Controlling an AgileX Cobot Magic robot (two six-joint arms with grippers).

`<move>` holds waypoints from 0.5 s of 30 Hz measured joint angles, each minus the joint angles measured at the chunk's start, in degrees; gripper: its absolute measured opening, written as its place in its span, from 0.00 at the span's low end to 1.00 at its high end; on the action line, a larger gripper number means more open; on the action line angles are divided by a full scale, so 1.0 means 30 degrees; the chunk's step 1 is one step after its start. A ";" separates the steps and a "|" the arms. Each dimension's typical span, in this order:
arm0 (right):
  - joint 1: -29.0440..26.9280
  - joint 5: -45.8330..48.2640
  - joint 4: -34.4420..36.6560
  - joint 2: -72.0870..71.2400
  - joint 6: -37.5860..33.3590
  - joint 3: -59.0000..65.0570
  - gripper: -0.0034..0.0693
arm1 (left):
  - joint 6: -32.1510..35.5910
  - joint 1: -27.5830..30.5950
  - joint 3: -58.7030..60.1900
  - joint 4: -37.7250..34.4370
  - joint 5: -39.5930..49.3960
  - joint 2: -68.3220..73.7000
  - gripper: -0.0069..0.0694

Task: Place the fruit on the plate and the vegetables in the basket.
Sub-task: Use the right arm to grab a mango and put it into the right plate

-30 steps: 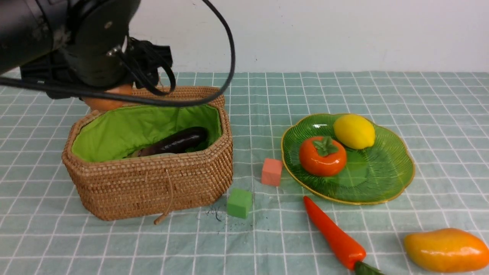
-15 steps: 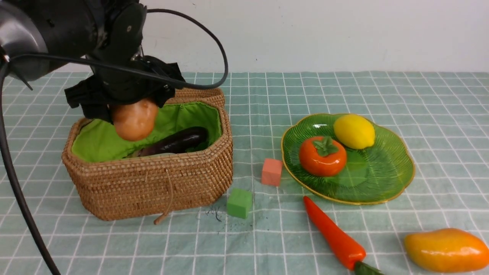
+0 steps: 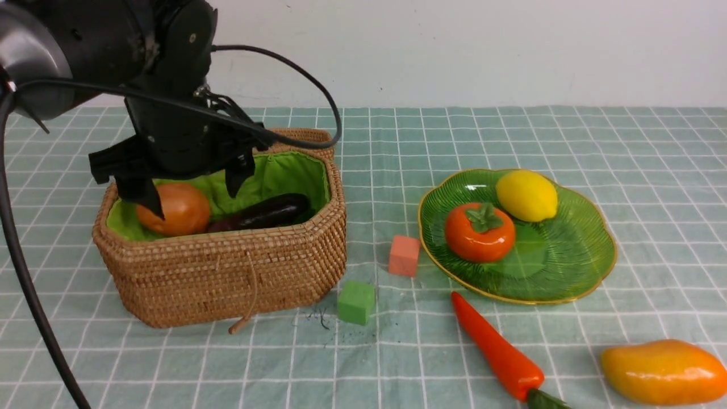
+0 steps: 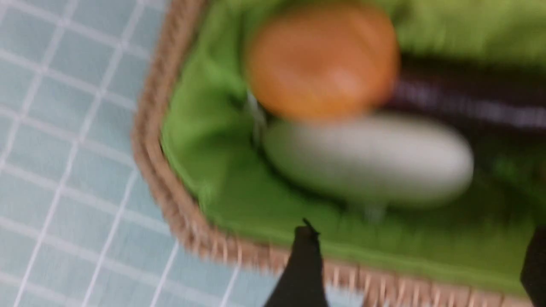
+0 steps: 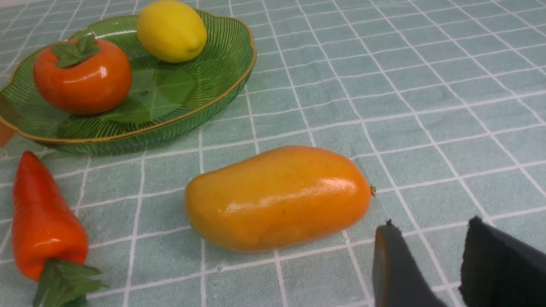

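White wall backs the green-checked surface; over the basket hangs the left hand, fingers spread and empty, the potato lying inside just below it beside the eggplant. Near the right hand, fingers narrowly apart, the mango lies with its long axis left to right.

Fruit x3, veg x4, cubes x2, plate x1, basket x1.

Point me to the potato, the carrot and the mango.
potato (image 3: 180,210), front view, its rounded front face
carrot (image 3: 497,347), front view, middle of orange body
mango (image 5: 277,197), right wrist view, centre of its side
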 joint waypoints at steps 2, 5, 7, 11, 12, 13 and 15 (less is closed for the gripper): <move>0.0000 0.0000 0.0000 0.0000 0.0000 0.0000 0.38 | 0.2228 0.0000 0.0000 -0.2021 0.0884 -0.0191 0.76; 0.0000 0.0000 0.0000 0.0000 0.0000 0.0000 0.38 | 0.3697 0.0000 0.0000 -0.3647 0.1037 -0.0751 0.59; 0.0000 0.0000 0.0000 0.0000 0.0000 0.0000 0.38 | 0.4225 0.0000 0.0000 -0.4579 0.1058 -0.1260 0.49; 0.0000 0.0000 0.0000 0.0000 0.0000 0.0000 0.38 | 0.5045 0.0000 0.0000 -0.6597 0.1130 -0.3754 0.15; 0.0000 0.0000 0.0000 0.0000 0.0000 0.0000 0.38 | 0.5070 0.0000 0.0000 -0.6676 0.1130 -0.3891 0.12; 0.0000 0.0000 0.0000 0.0000 0.0000 0.0000 0.38 | 0.5176 0.0000 0.0000 -0.7053 0.1130 -0.5235 0.07; 0.0000 0.0000 0.0000 0.0000 0.0000 0.0000 0.38 | 0.5232 0.0000 0.0033 -0.7222 0.1130 -0.6854 0.07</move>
